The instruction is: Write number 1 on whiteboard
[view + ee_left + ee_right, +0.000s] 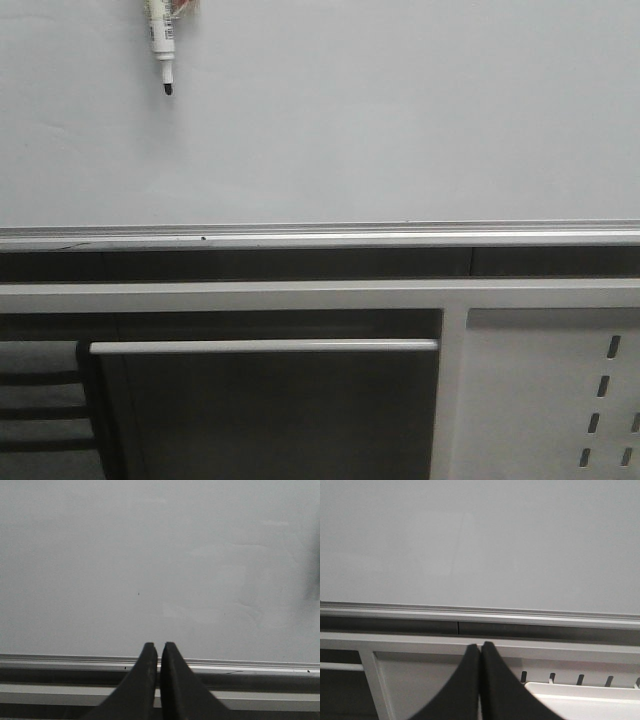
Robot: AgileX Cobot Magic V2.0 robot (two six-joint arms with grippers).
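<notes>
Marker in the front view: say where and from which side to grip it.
Grip the marker on its white barrel, above the black tip, coming from in front of the whiteboard with jaws closing sideways: it hangs nearly upright, tip down.

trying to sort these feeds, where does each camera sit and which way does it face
Front view: looks forward at the whiteboard, with a marker entering from above; no robot part shows.
Left wrist view: on the left arm, facing the board, left pincer shut at the bottom.
Right wrist view: on the right arm, facing the board's lower edge and the cabinet, right pincer shut.
All three share the board's silver rail.
</notes>
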